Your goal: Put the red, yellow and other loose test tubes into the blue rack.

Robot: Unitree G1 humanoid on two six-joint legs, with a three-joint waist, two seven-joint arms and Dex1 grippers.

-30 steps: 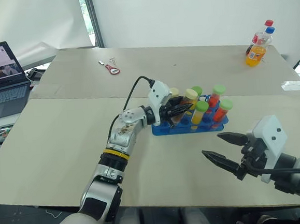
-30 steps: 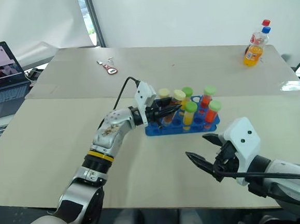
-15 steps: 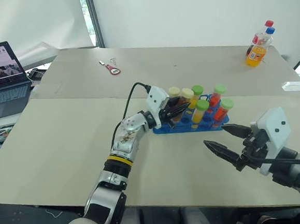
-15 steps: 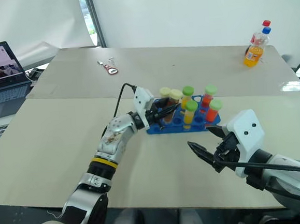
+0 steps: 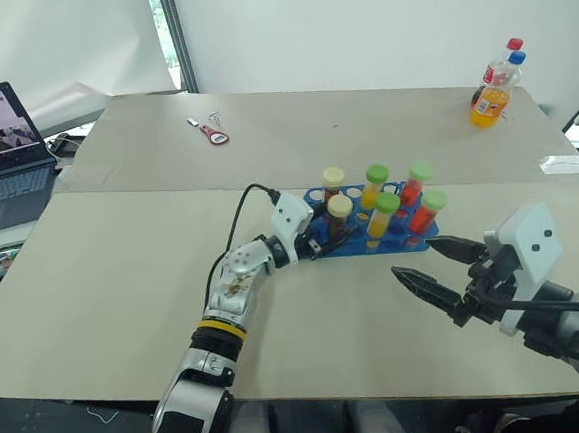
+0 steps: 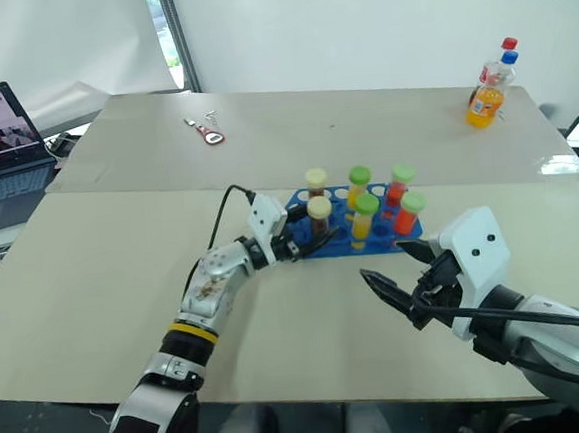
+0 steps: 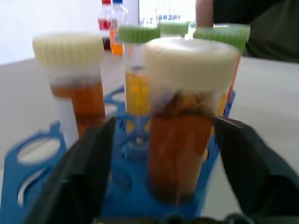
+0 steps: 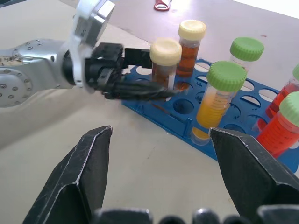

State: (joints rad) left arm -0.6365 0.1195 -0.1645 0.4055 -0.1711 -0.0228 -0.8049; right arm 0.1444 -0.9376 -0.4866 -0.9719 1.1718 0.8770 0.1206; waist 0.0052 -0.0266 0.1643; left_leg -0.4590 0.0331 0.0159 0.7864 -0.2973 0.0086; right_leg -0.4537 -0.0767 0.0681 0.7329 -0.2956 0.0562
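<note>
Six capped tubes stand in the blue rack [image 5: 371, 235] at frame centre. Left gripper [image 5: 323, 236] has wide jaws flanking the brown cream-capped tube [image 7: 187, 116]; pulling back crookedly could tip it. Right gripper [image 5: 436, 270], jaws spread and empty, hovers lower right above the desk [image 5: 122, 260].

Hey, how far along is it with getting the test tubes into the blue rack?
Nearly done, it seems. Six capped tubes stand in the blue rack. The brown tube with the cream cap sits in a front hole, and the left gripper is open around it, fingers apart from the glass. The right gripper is open and empty. No loose tubes show on the table.
</note>
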